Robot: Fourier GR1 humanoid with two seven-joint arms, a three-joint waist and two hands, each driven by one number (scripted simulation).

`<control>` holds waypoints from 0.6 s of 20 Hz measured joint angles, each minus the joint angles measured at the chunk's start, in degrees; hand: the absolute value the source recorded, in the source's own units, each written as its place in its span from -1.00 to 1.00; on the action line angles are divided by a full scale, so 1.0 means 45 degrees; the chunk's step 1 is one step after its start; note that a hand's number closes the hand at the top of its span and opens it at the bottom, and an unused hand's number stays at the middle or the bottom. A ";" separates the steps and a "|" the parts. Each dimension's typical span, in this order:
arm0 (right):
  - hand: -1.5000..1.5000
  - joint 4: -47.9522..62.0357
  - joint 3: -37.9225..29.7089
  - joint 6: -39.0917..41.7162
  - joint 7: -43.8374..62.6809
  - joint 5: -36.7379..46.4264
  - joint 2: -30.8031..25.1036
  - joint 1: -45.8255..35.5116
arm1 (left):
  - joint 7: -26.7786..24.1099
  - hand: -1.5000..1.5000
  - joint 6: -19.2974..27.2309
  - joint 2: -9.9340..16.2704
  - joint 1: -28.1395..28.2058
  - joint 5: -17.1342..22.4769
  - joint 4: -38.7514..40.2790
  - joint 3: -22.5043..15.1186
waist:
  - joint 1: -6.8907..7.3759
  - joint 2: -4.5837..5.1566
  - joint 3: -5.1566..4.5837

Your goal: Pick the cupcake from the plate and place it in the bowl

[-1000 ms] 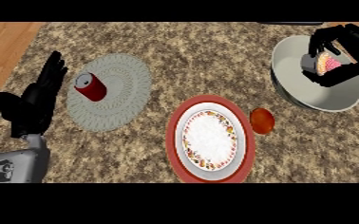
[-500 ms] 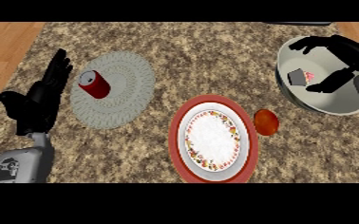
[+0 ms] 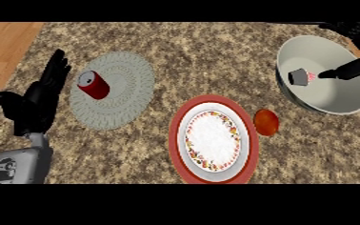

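The cupcake (image 3: 302,76), pink-topped in a grey wrapper, lies on its side inside the pale bowl (image 3: 311,47) at the right edge. My right hand (image 3: 344,70) shows only as dark fingers at the bowl's right side, open, one fingertip just beside the cupcake. The red-rimmed plate (image 3: 176,138) with a flowered white centre sits at lower middle with nothing on it. At the left edge my left hand (image 3: 38,97) rests open, fingers up.
A red can (image 3: 93,85) lies on a round grey mat (image 3: 126,78) left of centre. A small orange-red fruit (image 3: 265,122) sits between the plate and the bowl. The wooden edge (image 3: 14,38) shows at upper left.
My right hand has let go of the cupcake and drawn back to the right. The cupcake now lies in the bowl. The left hand barely moved.
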 measured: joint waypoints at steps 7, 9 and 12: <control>-1.00 0.0745 -0.0884 0.1613 0.1379 -0.1027 -0.1606 0.0016 | -0.0046 0.00 -0.0039 0.0017 -0.0091 0.0027 -0.0038 0.0000 | 0.0122 0.0126 0.0039; -1.00 0.0767 -0.0981 0.1974 0.1683 -0.1176 -0.1987 0.0122 | -0.0084 0.00 -0.0046 0.0006 -0.0097 0.0056 0.0010 0.0025 | 0.0130 0.0166 0.0056; -1.00 0.0786 -0.1216 0.2428 0.2122 -0.1500 -0.2410 0.0264 | -0.0006 0.00 -0.0035 -0.0017 -0.0191 0.0095 -0.0034 0.0028 | 0.0137 0.0201 0.0088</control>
